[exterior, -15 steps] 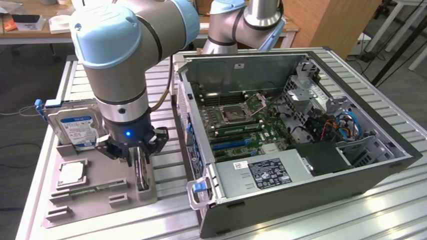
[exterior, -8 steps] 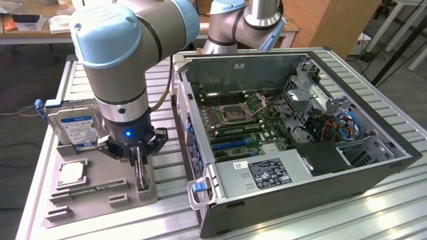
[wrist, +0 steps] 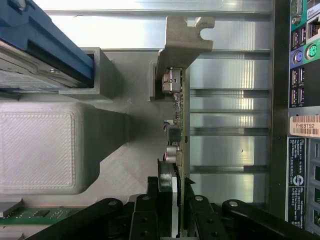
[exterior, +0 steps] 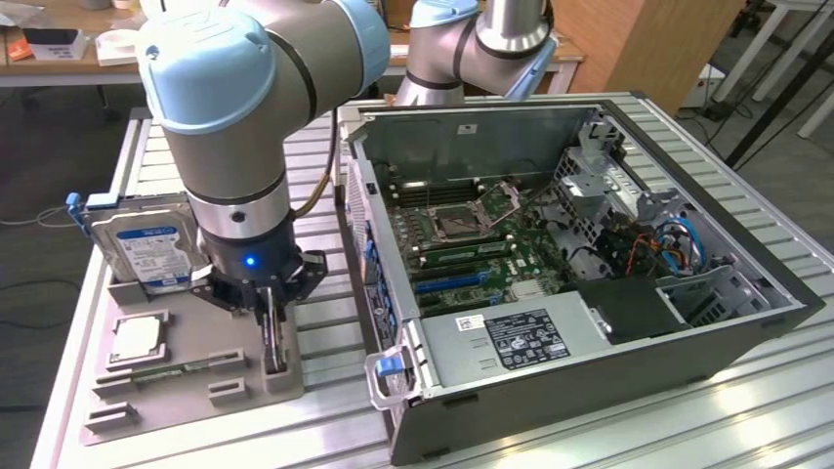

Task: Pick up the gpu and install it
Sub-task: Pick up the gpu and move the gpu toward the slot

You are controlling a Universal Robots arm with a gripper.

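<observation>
Dark green and thin, the gpu (exterior: 272, 344) stands on its long edge in a slot of the grey plastic holder (exterior: 195, 396), at the exterior view's left. The end effector (exterior: 270, 315) is down over the card's top edge and straddles it. In the wrist view the end effector (wrist: 180, 182) flanks both faces of the gpu (wrist: 183, 115) at the end away from its metal bracket (wrist: 183, 37). Whether it is clamped tight or merely loose around the board I cannot tell.

The holder carries other parts too (each in its own recess). A hard drive (exterior: 146, 249) with a blue-and-white label stands upright at the far end. A square silver processor (exterior: 137, 338) lies flat, and a narrow green memory stick (exterior: 176, 372) lies in a groove near the gpu's slot.

Beside the holder, to the exterior view's right, an open computer case (exterior: 743, 322) lies on its side on the slatted aluminium tabletop (exterior: 612, 440). Inside it sit the motherboard (exterior: 476, 249), a labelled power supply (exterior: 521, 337) at the near end, and coloured cables (exterior: 671, 249).
</observation>
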